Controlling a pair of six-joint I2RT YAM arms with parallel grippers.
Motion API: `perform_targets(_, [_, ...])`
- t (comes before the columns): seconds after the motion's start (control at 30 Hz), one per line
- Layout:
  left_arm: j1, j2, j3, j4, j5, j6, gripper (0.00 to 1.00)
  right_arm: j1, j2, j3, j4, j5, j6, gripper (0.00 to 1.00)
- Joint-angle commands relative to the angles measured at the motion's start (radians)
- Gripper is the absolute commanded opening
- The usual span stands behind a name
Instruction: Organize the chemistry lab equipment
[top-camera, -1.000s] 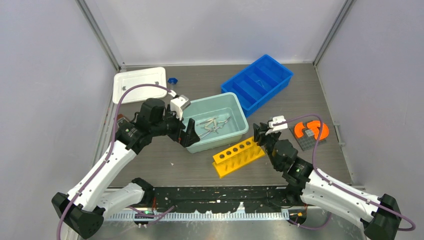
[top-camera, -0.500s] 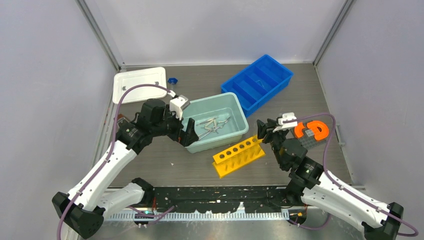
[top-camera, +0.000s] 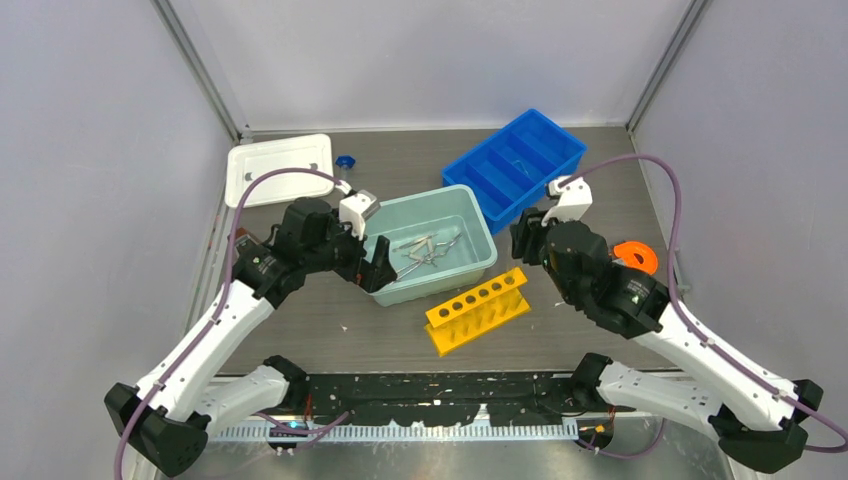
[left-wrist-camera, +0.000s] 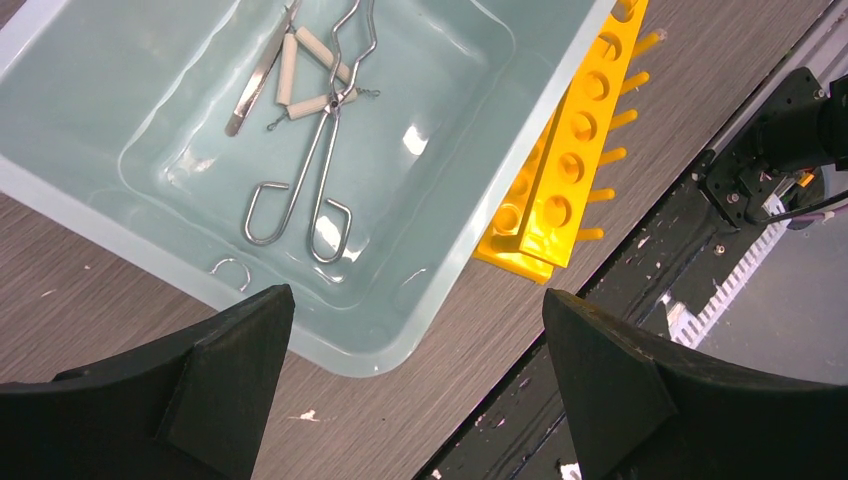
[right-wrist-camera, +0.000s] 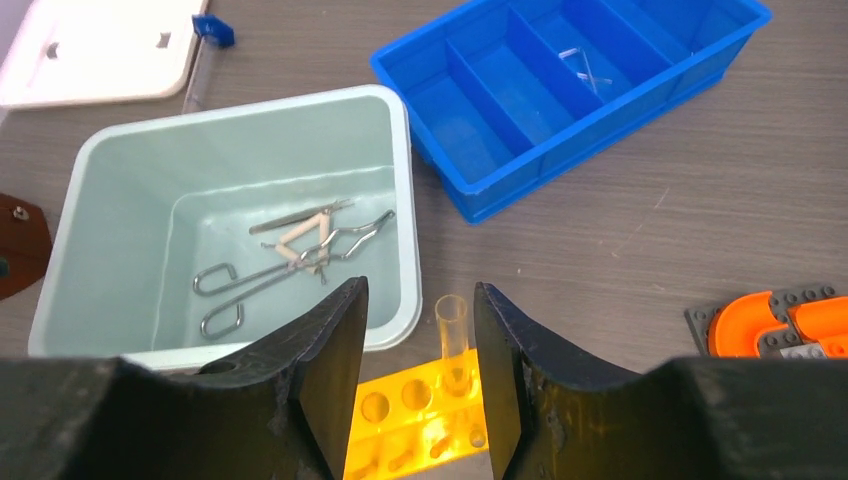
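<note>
The table (top-camera: 340, 320) is grey-brown wood-grain board, closed in by pale lilac walls with metal posts at the far corners. A pale teal tub (top-camera: 440, 284) sits mid-table, with a blue divided tray (top-camera: 570, 160) behind it to the right, a yellow rack (top-camera: 477, 310) in front of it and a white lid (top-camera: 280, 168) at the far left. The tongs (left-wrist-camera: 305, 180) lie flat on the tub's floor, their long axis diagonal: loop handles toward the near left, tips toward the far right corner. The tweezers (left-wrist-camera: 255, 85) lie nearly parallel beside them, and the wire triangle (left-wrist-camera: 310, 70) with its white sleeves lies across the tongs' upper half. The blue-capped tube (right-wrist-camera: 197, 75) lies on the table just beside the lid, running near to far with the cap at the far end. A clear test tube (right-wrist-camera: 451, 325) stands upright in the rack, mouth up; the top view barely shows it. The left gripper (left-wrist-camera: 415, 295) hovers over the tub's near left corner, its fingers spread wide and holding nothing. The right gripper (right-wrist-camera: 420, 290) hangs to the right of the tub, in front of the tray, with its fingers parted and empty; the test tube shows through the gap. Something clear lies in one tray compartment, too faint to name. An orange piece (top-camera: 635, 257) on the right is half hidden behind the right arm.
</note>
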Motion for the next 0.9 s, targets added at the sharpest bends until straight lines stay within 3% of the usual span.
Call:
perform_targets(0.0, [-0.003,-0.034,-0.004,0.022,-0.007,0.015,1.00,-0.014,0.103,0.143,-0.243,-0.036,0.080,0.50])
perform_targets(0.23, [-0.003,-0.042,-0.007,0.023,-0.010,0.013,1.00,-0.125,0.229,0.208,-0.302,-0.217,0.097,0.50])
perform_targets(0.67, [-0.003,-0.034,-0.010,0.027,0.010,0.017,1.00,-0.279,0.379,0.214,-0.263,-0.389,0.056,0.50])
perform_targets(0.87, [-0.003,-0.030,-0.011,0.031,0.008,0.018,1.00,-0.293,0.398,0.190,-0.226,-0.391,0.061,0.48])
